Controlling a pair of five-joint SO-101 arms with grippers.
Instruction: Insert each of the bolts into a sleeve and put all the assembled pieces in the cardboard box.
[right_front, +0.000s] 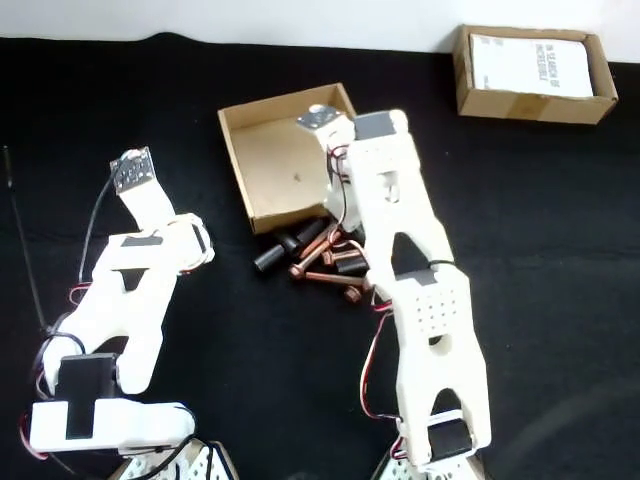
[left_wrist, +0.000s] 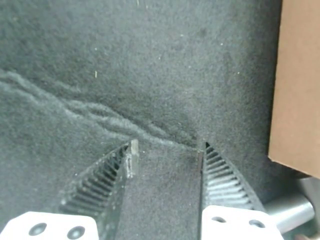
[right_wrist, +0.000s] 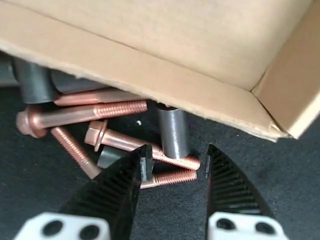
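Observation:
Several copper bolts (right_front: 322, 262) and dark grey sleeves (right_front: 270, 258) lie in a pile on the black cloth, just in front of the open cardboard box (right_front: 262, 150). My right gripper (right_wrist: 176, 162) hangs open just above the pile, with the threaded end of one bolt (right_wrist: 170, 176) between its fingertips and a grey sleeve (right_wrist: 172, 132) beyond them. The box's near wall (right_wrist: 150, 65) stands behind the pile. My left gripper (left_wrist: 169, 150) is open over bare cloth, left of the box wall (left_wrist: 300, 85), with nothing between its fingers. The box looks bare inside.
A second cardboard box (right_front: 480, 95) holding a white booklet sits at the back right. The right arm (right_front: 395, 210) stretches over the pile's right side. A grey sleeve end (left_wrist: 287, 212) shows by the left gripper. Open cloth lies left and right.

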